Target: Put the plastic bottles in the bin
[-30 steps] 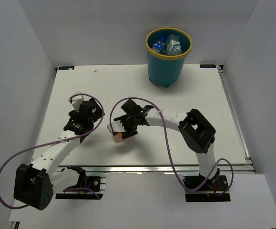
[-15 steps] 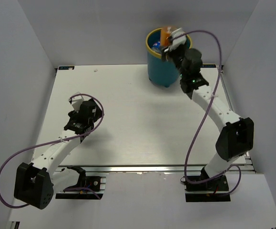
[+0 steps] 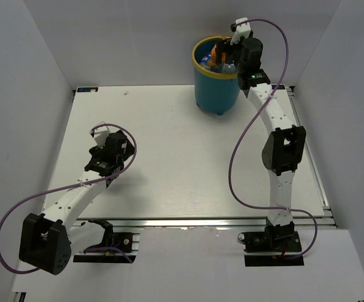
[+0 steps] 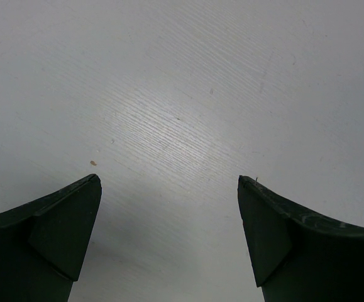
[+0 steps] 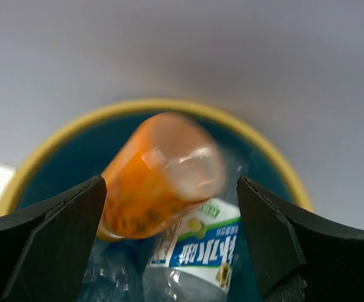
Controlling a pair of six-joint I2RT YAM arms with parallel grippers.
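Note:
My right gripper (image 3: 231, 49) hangs over the mouth of the teal bin (image 3: 214, 91), and its jaws stand wide apart. The short orange bottle (image 5: 159, 179) is loose between the fingers, blurred and tilted, just above the bin's contents; it also shows in the top view (image 3: 214, 53). Below it in the bin lie a bottle with a blue label (image 5: 200, 251) and clear bottles. The yellow rim (image 5: 43, 157) curves around them. My left gripper (image 3: 99, 165) is open and empty over the bare table (image 4: 182, 94), left of centre.
The bin stands at the far edge of the white table (image 3: 188, 163), right of centre. White walls close in the left, back and right sides. The right arm (image 3: 281, 148) stretches nearly straight along the right part of the table.
My right arm carried the orange bottle from the table's middle up to the bin. The jaws have opened and the bottle has dropped from the fingers. The left arm has not moved.

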